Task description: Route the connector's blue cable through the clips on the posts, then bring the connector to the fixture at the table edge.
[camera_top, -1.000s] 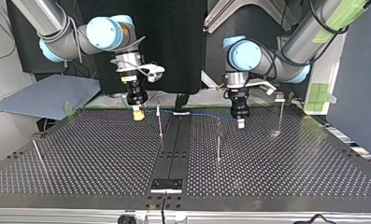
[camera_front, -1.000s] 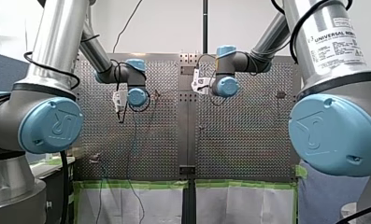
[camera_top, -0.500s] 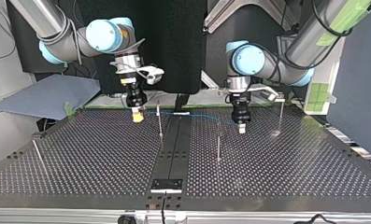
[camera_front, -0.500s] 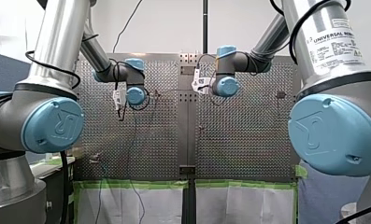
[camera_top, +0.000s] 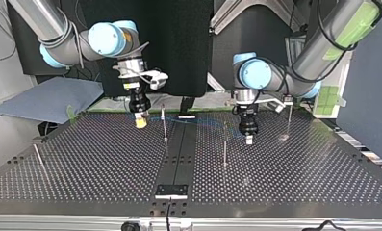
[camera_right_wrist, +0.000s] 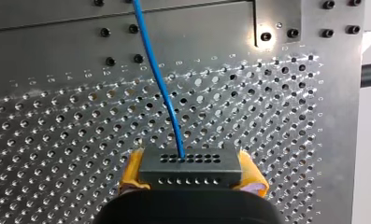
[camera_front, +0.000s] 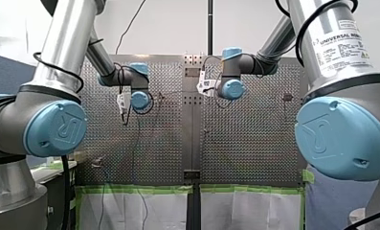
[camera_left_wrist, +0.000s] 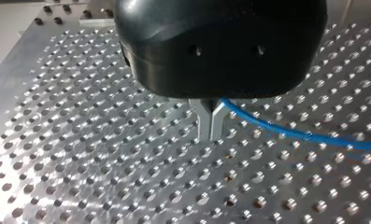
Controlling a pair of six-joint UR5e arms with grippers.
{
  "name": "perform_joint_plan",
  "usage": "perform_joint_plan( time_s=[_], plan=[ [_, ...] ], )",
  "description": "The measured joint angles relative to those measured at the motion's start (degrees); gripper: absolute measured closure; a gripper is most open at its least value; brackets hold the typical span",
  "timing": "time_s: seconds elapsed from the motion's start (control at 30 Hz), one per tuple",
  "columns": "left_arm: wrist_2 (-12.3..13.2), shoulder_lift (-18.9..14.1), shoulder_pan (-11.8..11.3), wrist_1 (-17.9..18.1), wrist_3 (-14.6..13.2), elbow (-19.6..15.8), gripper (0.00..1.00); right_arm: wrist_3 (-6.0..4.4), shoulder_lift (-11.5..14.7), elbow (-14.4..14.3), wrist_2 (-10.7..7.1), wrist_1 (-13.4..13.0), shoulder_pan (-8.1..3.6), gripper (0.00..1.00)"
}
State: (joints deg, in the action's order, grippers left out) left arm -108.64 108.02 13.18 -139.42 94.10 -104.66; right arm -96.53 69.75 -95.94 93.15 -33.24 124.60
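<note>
So our right jaws clamp the dark grey holed connector block (camera_right_wrist: 190,168), top view 10 o'clock on the perforated metal table (camera_top: 92,163); left jaws pinch its thin blue cable (camera_left_wrist: 286,132). We fear arms pulling apart drags the cable free or against the slim metal post (camera_top: 164,122).

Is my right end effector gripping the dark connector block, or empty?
Gripping: the yellow pads of my right end effector clamp the dark connector block.

Front, top opposed, table (camera_front: 254,143) shared (wrists near)

Grey-blue cloth (camera_top: 49,98) beside table (camera_top: 97,163); green tape (camera_front: 135,189) along edge.
</note>
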Motion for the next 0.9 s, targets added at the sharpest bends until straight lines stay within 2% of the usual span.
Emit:
perform_joint_plan(
  time_s=[0.33,0.8,0.87,0.9],
  plan=[
    [1.7,0.1,-1.2,-0.5,0.6,1.0,1.00,-0.34,-1.7,1.8,-0.06,0.2,-0.86,0.98],
    [4.4,0.0,-1.6,-1.1,0.3,1.0,1.00,-0.34,-2.3,2.0,-0.08,0.3,-1.23,0.98],
    [4.9,0.0,-1.7,-1.2,0.2,1.0,0.64,-0.34,-2.4,2.0,-0.14,0.4,-1.23,0.98],
    [5.1,0.0,-1.8,-1.2,0.1,1.0,0.64,-0.34,-2.4,2.0,-0.16,0.4,-1.23,0.98]
  ],
)
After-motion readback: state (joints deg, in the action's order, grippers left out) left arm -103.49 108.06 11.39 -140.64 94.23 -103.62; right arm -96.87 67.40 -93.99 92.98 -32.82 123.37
